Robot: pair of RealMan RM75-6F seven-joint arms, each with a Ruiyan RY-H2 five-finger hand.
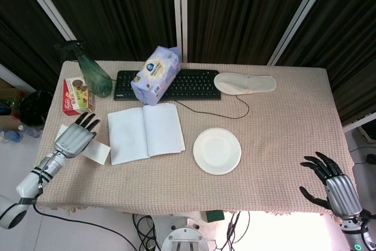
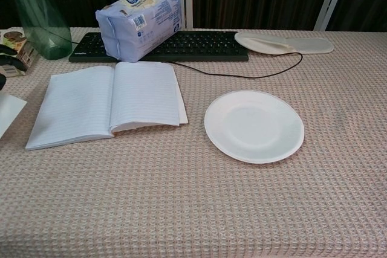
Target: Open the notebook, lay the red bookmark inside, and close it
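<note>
— Where is the notebook (image 1: 145,132)?
— Lying open on the surface (image 1: 282,116), left of the white plate (image 1: 217,150).
— And the bookmark (image 1: 94,150)?
— Its pale side shows — the left robot hand (image 1: 75,138) holds it just left of the notebook.
— The right robot hand (image 1: 332,186)?
— At the near right corner, fingers spread, holding nothing.

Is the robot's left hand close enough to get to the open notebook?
Probably yes. The left hand hovers just left of the open notebook, holding a flat card, and only bare tablecloth lies between them.
</note>
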